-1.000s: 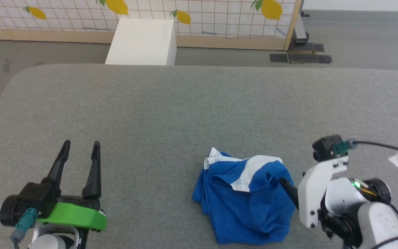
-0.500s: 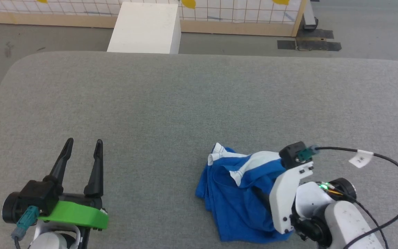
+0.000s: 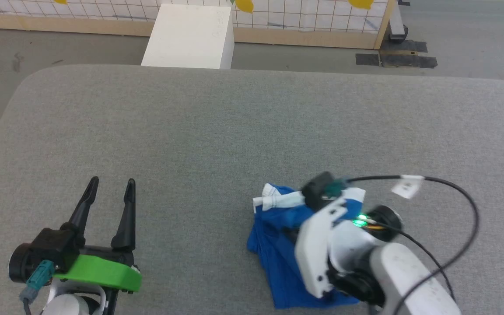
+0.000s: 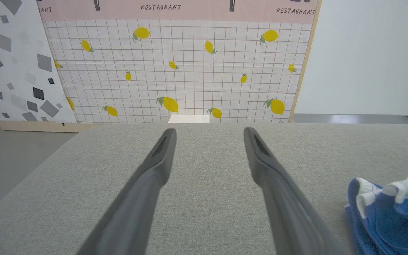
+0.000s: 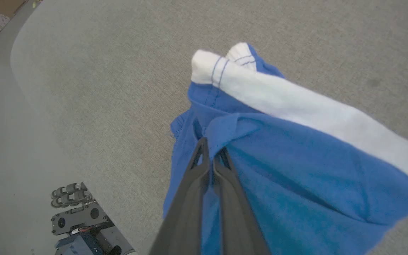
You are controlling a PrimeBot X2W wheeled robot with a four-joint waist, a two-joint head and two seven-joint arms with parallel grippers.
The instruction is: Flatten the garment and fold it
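Clearly, right wrist view: right hand point(image 5: 211, 150) pinches garment point(image 5: 296, 177); head view: left hand point(image 3: 112, 183) wide.

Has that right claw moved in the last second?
Yes. The right gripper went to the robot's left: against the white box beyond the table, its wrist was beside the garment and is now over it, pinching the cloth.

Left gripper point(image 3: 112, 180): we see 2 long black tapered fingers point(image 3: 124, 218) on a black base point(image 3: 53, 243).
Left wrist point(image 3: 66, 304): bright green plate point(image 3: 99, 273), teal connector point(image 3: 37, 273).
Right gripper point(image 5: 211, 148): 2 dark grey fingers.
Right wrist point(image 3: 352, 249): white bracket point(image 3: 311, 249) with small dark screws point(image 3: 320, 277), black camera point(image 3: 317, 194), green light point(image 3: 359, 220).
Cable point(image 3: 376, 177): black, we note 1 white tag point(image 3: 406, 187).
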